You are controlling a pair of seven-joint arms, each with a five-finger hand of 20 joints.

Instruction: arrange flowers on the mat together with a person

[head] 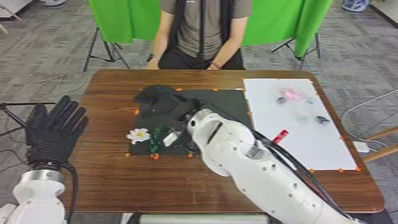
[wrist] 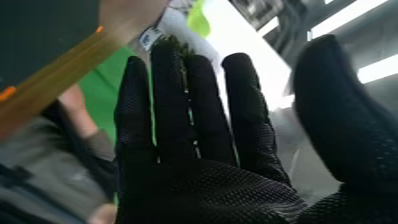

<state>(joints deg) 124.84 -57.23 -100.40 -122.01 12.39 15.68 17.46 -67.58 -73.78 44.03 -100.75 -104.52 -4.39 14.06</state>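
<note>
Table, seen in the head view, carries a dark mat left of a white sheet. Near the mat's near left corner lies a white flower, just beside green stems; on their other side is a small white piece. The right hand is over the mat's far left corner, well apart from the white flower; it does not touch the mat. Over on the white sheet, a pink flower lies toward the far edge, and a small dark item sits nearer the right edge; a red tag on the right arm is above the sheet. The left hand is beside the table's left edge, its fingers straight and slightly spread.

From the right wrist view, the right hand has its fingers straight, with narrow gaps between them, and the thumb standing well away to the side. Right at the fingertips is a dark green tuft; whether it touches them or lies behind cannot be told. Close to the tuft is a pale piece with dark marks. The mat's edge, marked by orange tape, is well apart from the fingers.
</note>
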